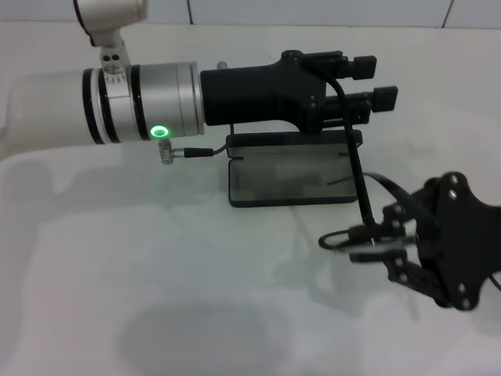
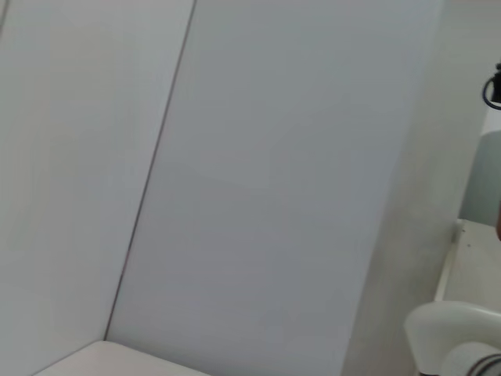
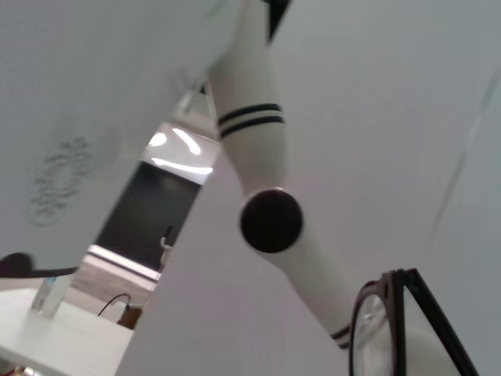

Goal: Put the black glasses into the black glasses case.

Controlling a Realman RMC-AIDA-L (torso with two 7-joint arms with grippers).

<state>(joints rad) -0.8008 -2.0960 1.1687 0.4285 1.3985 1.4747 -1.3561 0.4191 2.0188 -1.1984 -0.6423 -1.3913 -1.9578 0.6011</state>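
Note:
The black glasses case [image 1: 290, 182] lies open on the white table in the head view, grey lining up, its lid [image 1: 293, 142] along the far side. My left gripper [image 1: 374, 82] reaches in from the left just above the case's far right corner, its two fingers apart and empty. My right gripper [image 1: 381, 244] is in front of and to the right of the case, shut on the black glasses [image 1: 338, 239], which stick out to the left above the table. In the right wrist view the glasses [image 3: 385, 317] show as a black rim and a temple arm.
The white table [image 1: 156, 274] stretches in front of and to the left of the case. A tiled wall [image 1: 313, 12] runs along the table's far edge. The left forearm [image 1: 141, 102] spans the far left of the table. The left wrist view shows mostly a wall [image 2: 258, 188].

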